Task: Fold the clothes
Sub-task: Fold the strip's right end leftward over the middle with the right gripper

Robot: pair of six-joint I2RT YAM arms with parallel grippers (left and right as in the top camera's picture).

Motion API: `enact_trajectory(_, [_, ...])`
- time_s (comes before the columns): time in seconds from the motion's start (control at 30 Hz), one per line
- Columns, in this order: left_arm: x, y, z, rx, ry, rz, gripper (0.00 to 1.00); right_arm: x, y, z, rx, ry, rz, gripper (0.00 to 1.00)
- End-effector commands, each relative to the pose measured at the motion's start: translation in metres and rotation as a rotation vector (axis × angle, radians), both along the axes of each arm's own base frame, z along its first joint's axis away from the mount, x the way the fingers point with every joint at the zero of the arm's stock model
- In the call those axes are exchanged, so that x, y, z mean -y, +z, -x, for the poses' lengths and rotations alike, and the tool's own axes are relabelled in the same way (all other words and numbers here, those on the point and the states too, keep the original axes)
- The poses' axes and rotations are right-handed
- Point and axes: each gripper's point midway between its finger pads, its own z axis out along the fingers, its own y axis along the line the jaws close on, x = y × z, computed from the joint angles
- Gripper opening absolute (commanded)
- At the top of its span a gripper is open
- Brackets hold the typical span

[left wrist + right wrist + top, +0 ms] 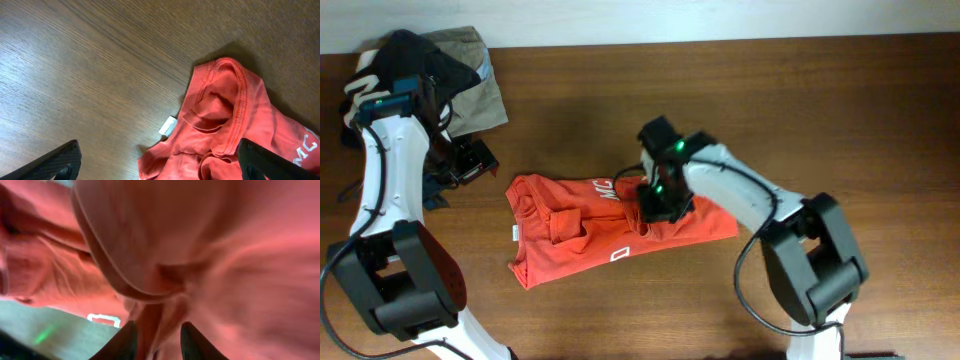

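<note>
The red-orange T-shirt point(582, 228) lies crumpled in the middle of the table, white lettering showing near its top edge. My right gripper point(658, 203) is pressed down on the shirt's right part and is closing on a fold of its fabric point(159, 322), which fills the right wrist view. My left gripper point(470, 160) is open and empty, hovering left of the shirt's collar end. In the left wrist view the collar and white tag point(220, 107) lie between and beyond the spread jaws point(160, 167).
A black garment with white letters point(400, 60) and a khaki-olive garment point(480, 85) are piled at the back left corner. Bare wooden table point(840, 120) extends right and in front of the shirt.
</note>
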Motion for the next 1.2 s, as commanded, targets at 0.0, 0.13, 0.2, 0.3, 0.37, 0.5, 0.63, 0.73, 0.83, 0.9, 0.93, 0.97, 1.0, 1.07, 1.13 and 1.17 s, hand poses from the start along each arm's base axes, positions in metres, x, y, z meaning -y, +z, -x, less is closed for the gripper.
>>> enact_trajectory(0.0, [0.001,0.012,-0.004,0.039,-0.008,-0.005,0.99,-0.019,-0.023,0.036,-0.075,0.015,-0.03,0.25])
enact_trajectory(0.13, [0.001,0.012,-0.004,0.039,-0.008,-0.005,0.99,-0.054,-0.007,0.054,-0.058,0.112,-0.075,0.15])
enact_trajectory(0.2, [0.001,0.012,-0.004,0.039,-0.008,-0.005,0.99,-0.048,0.009,0.045,-0.021,0.106,-0.021,0.11])
enact_trajectory(0.3, [0.001,0.012,-0.004,0.04,-0.008,-0.005,0.99,-0.017,0.065,0.0,0.136,0.043,0.142,0.19])
enact_trajectory(0.37, [0.001,0.012,-0.004,0.04,-0.008,-0.005,0.99,-0.003,0.094,-0.037,0.236,-0.03,0.153,0.35])
enact_trajectory(0.5, [0.001,0.012,-0.004,0.039,-0.008,-0.005,0.99,0.025,0.076,-0.072,0.177,-0.11,0.069,0.24])
enact_trajectory(0.63, [0.001,0.012,-0.004,0.041,-0.008,-0.005,0.99,0.007,0.022,-0.061,0.019,-0.073,0.024,0.15])
enact_trajectory(0.73, [0.001,0.012,-0.004,0.04,-0.008,-0.005,0.99,-0.03,-0.019,-0.05,-0.045,-0.024,-0.027,0.15])
enact_trajectory(0.83, [0.001,0.012,-0.005,0.044,-0.008,-0.006,0.99,-0.053,-0.031,-0.051,-0.008,-0.001,-0.049,0.16])
enact_trajectory(0.9, [0.001,0.012,-0.005,0.042,-0.008,-0.006,0.99,-0.049,-0.021,-0.072,0.059,-0.042,-0.037,0.16])
enact_trajectory(0.93, [0.001,0.012,-0.004,0.04,-0.008,-0.005,0.99,-0.042,-0.007,-0.083,0.079,-0.061,-0.036,0.17])
enact_trajectory(0.97, [0.001,0.012,-0.004,0.039,-0.008,-0.005,0.99,-0.032,0.013,-0.096,0.108,-0.075,-0.036,0.22])
enact_trajectory(1.0, [0.001,0.012,-0.004,0.04,-0.008,-0.005,0.99,-0.018,0.036,-0.109,0.141,-0.086,-0.026,0.32])
enact_trajectory(1.07, [0.001,0.012,-0.004,0.04,-0.008,-0.005,0.99,0.033,0.081,-0.133,0.196,-0.15,0.063,0.68])
enact_trajectory(1.13, [0.001,0.012,-0.004,0.04,-0.009,-0.005,0.99,0.07,0.097,-0.136,0.191,-0.129,0.102,0.74])
enact_trajectory(1.17, [0.001,0.012,-0.004,0.039,-0.009,-0.005,0.99,0.098,0.092,-0.128,0.129,-0.127,0.137,0.74])
